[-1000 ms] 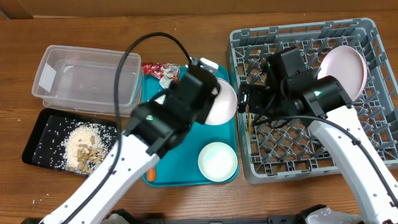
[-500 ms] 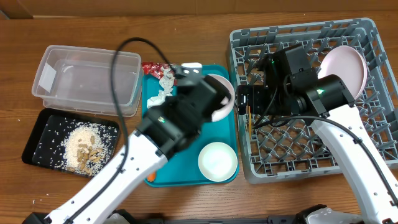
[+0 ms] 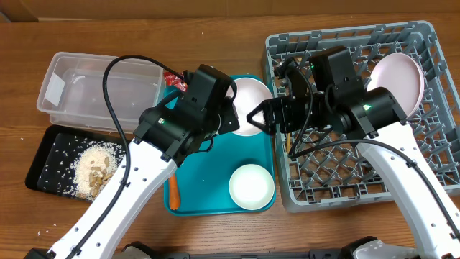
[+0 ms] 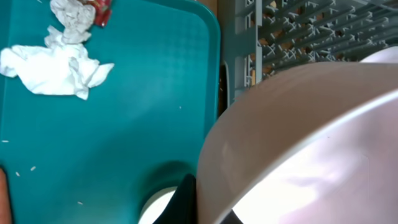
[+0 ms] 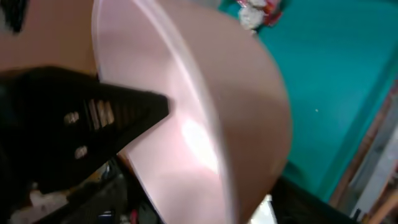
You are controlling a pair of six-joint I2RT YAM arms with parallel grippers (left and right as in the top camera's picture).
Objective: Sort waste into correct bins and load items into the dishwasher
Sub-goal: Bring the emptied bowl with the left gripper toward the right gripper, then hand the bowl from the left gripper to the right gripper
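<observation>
My left gripper [image 3: 234,119] is shut on the rim of a white bowl [image 3: 253,114], held tilted above the teal tray's far right corner beside the dishwasher [image 3: 431,151]. In the left wrist view the bowl [image 4: 298,143] fills the right half, with a black finger [image 4: 185,200] against its rim. My right gripper [image 3: 263,115] reaches out of the dishwasher, and its jaws stand on either side of the bowl's [image 5: 199,124] opposite rim, still apart. A second bowl [image 3: 251,185] sits on the tray. The plate [image 3: 397,80] stands in the dishwasher. The napkin [image 4: 53,65], wrapper [image 3: 175,81] and carrot [image 3: 173,191] lie on the tray.
The teal tray [image 3: 208,194] lies in the middle. The clear tub [image 3: 93,90] is at the far left, with the black tray [image 3: 50,155] of food scraps [image 3: 97,169] in front of it. A thin wooden stick [image 3: 287,141] lies at the dishwasher's left wall.
My left arm swung so the bowl now faces the dishwasher, uncovering the carrot. My right gripper moved left to the bowl and its jaws narrowed around the rim.
</observation>
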